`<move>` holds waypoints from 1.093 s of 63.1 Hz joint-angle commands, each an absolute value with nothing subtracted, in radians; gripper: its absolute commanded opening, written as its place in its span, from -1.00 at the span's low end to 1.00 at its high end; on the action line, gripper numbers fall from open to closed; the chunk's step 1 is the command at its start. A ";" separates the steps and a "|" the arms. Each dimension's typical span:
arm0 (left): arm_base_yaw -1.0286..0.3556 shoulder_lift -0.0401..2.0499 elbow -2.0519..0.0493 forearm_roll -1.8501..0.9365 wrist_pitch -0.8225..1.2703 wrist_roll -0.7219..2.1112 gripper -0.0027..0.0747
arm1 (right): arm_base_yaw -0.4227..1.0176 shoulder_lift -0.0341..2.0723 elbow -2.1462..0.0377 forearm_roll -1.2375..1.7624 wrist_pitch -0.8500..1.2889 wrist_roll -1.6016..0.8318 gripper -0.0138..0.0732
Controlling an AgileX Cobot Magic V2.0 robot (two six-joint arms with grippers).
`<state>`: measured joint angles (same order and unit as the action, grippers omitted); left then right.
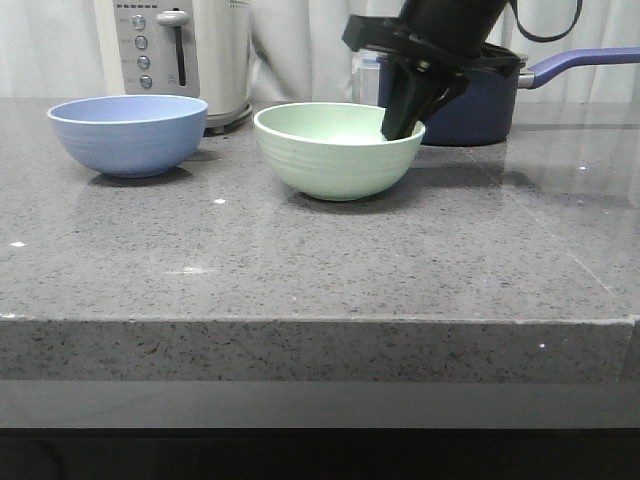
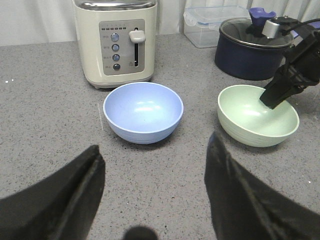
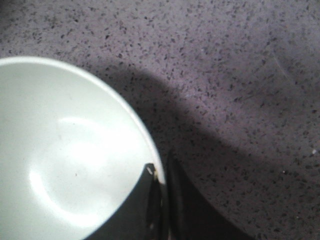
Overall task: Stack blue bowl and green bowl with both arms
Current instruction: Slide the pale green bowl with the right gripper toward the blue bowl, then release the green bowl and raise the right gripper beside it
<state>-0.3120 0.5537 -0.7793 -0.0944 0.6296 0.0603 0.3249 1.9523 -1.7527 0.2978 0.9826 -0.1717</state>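
The blue bowl (image 1: 128,132) stands on the grey counter at the left, empty; it also shows in the left wrist view (image 2: 143,112). The green bowl (image 1: 337,149) stands at the centre and shows in the other views too (image 2: 257,115) (image 3: 65,150). My right gripper (image 1: 403,128) reaches down from above and is shut on the green bowl's right rim, one finger inside and one outside (image 3: 161,172). My left gripper (image 2: 152,160) is open and empty, above the counter on the near side of the blue bowl; it is out of the front view.
A cream toaster (image 1: 180,50) stands behind the blue bowl. A dark navy lidded saucepan (image 1: 470,95) with a long handle stands behind the green bowl, right of it. A clear plastic box (image 2: 210,27) sits at the back. The counter's front edge (image 1: 320,320) runs across.
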 commanded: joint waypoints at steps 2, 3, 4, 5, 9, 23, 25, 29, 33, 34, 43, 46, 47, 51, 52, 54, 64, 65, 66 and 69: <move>-0.322 0.563 -0.807 -0.100 0.550 0.059 0.20 | 0.322 1.897 -1.790 0.307 0.943 -0.170 -0.60; -0.322 0.563 -0.807 -0.100 0.550 0.059 0.20 | 0.322 1.897 -1.790 0.307 0.943 -0.170 -0.56; -0.322 0.563 -0.807 -0.100 0.550 0.059 0.20 | 0.322 1.897 -1.790 0.307 0.943 -0.170 -0.53; -0.322 0.563 -0.807 -0.100 0.550 0.059 0.20 | 0.322 1.897 -1.790 0.307 0.943 -0.170 -0.49; -0.322 0.563 -0.807 -0.100 0.550 0.059 0.20 | 0.322 1.897 -1.790 0.307 0.942 -0.170 -0.27; -0.322 0.563 -0.807 -0.100 0.550 0.059 0.20 | 0.322 1.875 -1.794 0.307 0.924 -0.170 0.04; -0.322 0.563 -0.807 -0.100 0.550 0.059 0.20 | 0.322 1.866 -1.794 0.307 0.927 -0.170 0.04; -0.322 0.563 -0.807 -0.100 0.550 0.059 0.20 | 0.321 1.844 -1.794 0.302 0.933 -0.170 0.04; -0.322 0.563 -0.807 -0.100 0.550 0.059 0.20 | 0.315 1.812 -1.794 0.290 0.946 -0.170 0.04; -0.322 0.563 -0.807 -0.100 0.550 0.059 0.20 | 0.311 1.801 -1.794 0.289 0.953 -0.170 0.04; -0.322 0.563 -0.807 -0.100 0.550 0.059 0.20 | 0.269 1.704 -1.759 0.281 0.971 -0.170 0.04; -0.322 0.563 -0.807 -0.100 0.550 0.059 0.20 | 0.248 1.670 -1.729 0.280 0.955 -0.170 0.04; -0.322 0.563 -0.807 -0.100 0.550 0.059 0.20 | 0.242 1.661 -1.717 0.280 0.947 -0.170 0.04; -0.322 0.563 -0.807 -0.100 0.550 0.059 0.20 | 0.211 1.627 -1.660 0.280 0.927 -0.171 0.04; -0.322 0.563 -0.807 -0.100 0.550 0.059 0.20 | 0.205 1.615 -1.639 0.280 0.920 -0.173 0.04; -0.322 0.563 -0.807 -0.100 0.550 0.059 0.20 | 0.189 1.601 -1.610 0.280 0.911 -0.180 0.03; -0.322 0.563 -0.807 -0.100 0.550 0.059 0.20 | 0.158 1.570 -1.480 0.302 0.880 -0.239 -0.36; -0.322 0.563 -0.807 -0.100 0.550 0.059 0.20 | 0.158 1.571 -1.468 0.311 0.877 -0.254 -0.44; -0.322 0.563 -0.807 -0.100 0.550 0.059 0.20 | 0.158 1.572 -1.459 0.319 0.874 -0.266 -0.49; -0.322 0.563 -0.807 -0.100 0.550 0.059 0.20 | 0.160 1.572 -1.428 0.354 0.857 -0.315 -0.70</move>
<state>-0.3120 0.5537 -0.7793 -0.0944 0.6279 0.0603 0.1620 1.6187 -1.4482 0.2914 0.9257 -0.2385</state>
